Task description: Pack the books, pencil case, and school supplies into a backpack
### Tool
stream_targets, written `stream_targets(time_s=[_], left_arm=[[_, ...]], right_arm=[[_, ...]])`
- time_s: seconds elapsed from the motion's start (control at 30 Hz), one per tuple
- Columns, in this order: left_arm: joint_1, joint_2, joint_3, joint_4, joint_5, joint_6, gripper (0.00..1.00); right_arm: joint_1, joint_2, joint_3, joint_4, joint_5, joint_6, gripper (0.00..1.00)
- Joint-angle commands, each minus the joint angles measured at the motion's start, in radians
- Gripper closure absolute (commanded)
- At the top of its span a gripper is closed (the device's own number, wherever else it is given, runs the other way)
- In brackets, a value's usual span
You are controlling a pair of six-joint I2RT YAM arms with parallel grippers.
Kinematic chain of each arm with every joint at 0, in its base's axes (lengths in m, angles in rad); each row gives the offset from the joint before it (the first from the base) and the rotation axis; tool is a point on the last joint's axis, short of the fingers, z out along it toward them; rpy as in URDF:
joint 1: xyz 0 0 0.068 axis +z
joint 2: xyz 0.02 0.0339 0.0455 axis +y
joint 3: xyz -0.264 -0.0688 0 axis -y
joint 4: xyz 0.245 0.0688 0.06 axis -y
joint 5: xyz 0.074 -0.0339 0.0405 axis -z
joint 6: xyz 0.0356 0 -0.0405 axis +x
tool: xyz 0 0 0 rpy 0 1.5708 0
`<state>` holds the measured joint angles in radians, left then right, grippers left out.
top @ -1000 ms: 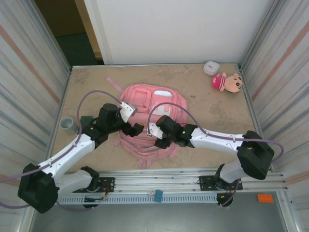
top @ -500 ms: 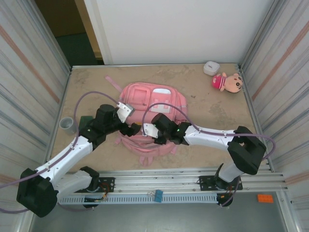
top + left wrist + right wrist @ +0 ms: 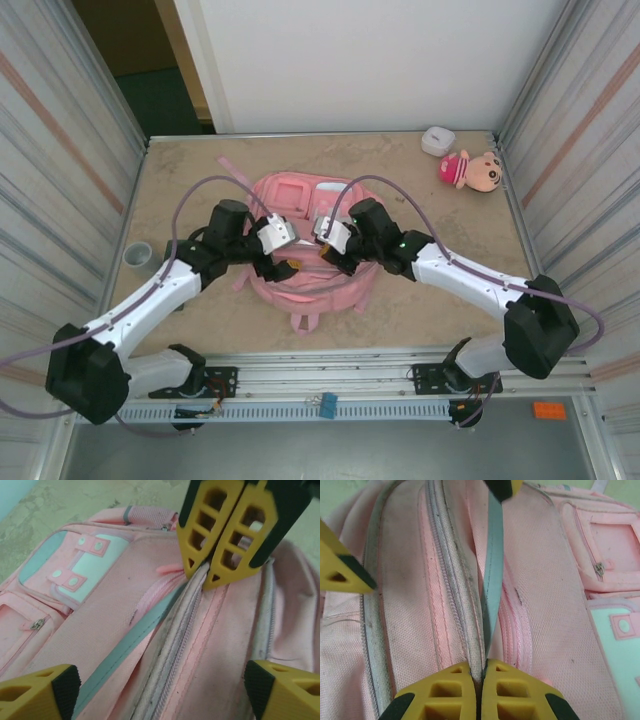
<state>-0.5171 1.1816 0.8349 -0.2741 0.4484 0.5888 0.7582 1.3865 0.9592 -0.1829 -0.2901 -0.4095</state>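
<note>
The left arm (image 3: 150,300) and right arm (image 3: 465,280) both stretch forward and bend inward, their wrists close together. The left gripper (image 3: 160,687) tilts downward with its yellow fingers (image 3: 40,690) spread wide. The right gripper (image 3: 479,692) faces it, its fingers (image 3: 447,692) pressed tight together.

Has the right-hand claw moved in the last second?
Yes. The right gripper has moved away from the rail at the near edge, up along the backpack.
</note>
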Motion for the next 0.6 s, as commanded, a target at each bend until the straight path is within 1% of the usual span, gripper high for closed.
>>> stream_targets(time_s=[0.0, 0.03, 0.07, 0.1, 0.17, 0.2, 0.23, 0.27, 0.3, 0.33, 0.37, 0.47, 0.5, 0.57], left_arm=[[-0.018, 0.050, 0.061, -0.024, -0.032, 0.088, 0.19], [-0.027, 0.065, 0.070, -0.023, -0.040, 0.097, 0.22], [-0.036, 0.080, 0.080, -0.024, -0.046, 0.116, 0.27], [-0.045, 0.091, 0.086, -0.025, -0.053, 0.131, 0.35], [-0.050, 0.097, 0.089, -0.017, -0.038, 0.154, 0.55], [-0.045, 0.092, 0.084, -0.010, -0.024, 0.159, 0.70], [-0.039, 0.080, 0.074, 0.005, -0.006, 0.165, 0.86], [-0.028, 0.066, 0.060, 0.022, 0.016, 0.170, 0.96], [-0.017, 0.052, 0.053, 0.026, 0.043, 0.173, 1.00], [0.000, 0.030, 0.045, 0.031, 0.076, 0.175, 1.00], [0.019, 0.011, 0.038, 0.034, 0.123, 0.175, 1.00], [0.079, -0.034, 0.005, 0.085, 0.259, 0.166, 1.00], [0.094, -0.043, -0.009, 0.118, 0.290, 0.155, 1.00], [0.127, -0.056, -0.039, 0.198, 0.340, 0.110, 1.00]], right_arm=[[0.002, -0.076, 0.054, 0.137, -0.172, 0.053, 1.00], [0.001, -0.077, 0.052, 0.138, -0.181, 0.058, 1.00], [0.001, -0.079, 0.051, 0.138, -0.192, 0.063, 1.00], [0.000, -0.081, 0.050, 0.138, -0.198, 0.068, 1.00], [-0.002, -0.095, 0.040, 0.142, -0.201, 0.083, 1.00], [-0.008, -0.106, 0.032, 0.147, -0.200, 0.092, 0.98], [-0.020, -0.122, 0.016, 0.155, -0.200, 0.105, 0.92], [-0.038, -0.142, -0.004, 0.165, -0.204, 0.121, 0.81], [-0.062, -0.158, -0.025, 0.167, -0.217, 0.135, 0.72], [-0.099, -0.178, -0.049, 0.172, -0.232, 0.158, 0.63], [-0.143, -0.195, -0.080, 0.180, -0.250, 0.185, 0.57], [-0.281, -0.232, -0.154, 0.197, -0.306, 0.225, 0.48], [-0.317, -0.234, -0.170, 0.196, -0.313, 0.228, 0.46], [-0.397, -0.212, -0.188, 0.180, -0.367, 0.221, 0.40]])
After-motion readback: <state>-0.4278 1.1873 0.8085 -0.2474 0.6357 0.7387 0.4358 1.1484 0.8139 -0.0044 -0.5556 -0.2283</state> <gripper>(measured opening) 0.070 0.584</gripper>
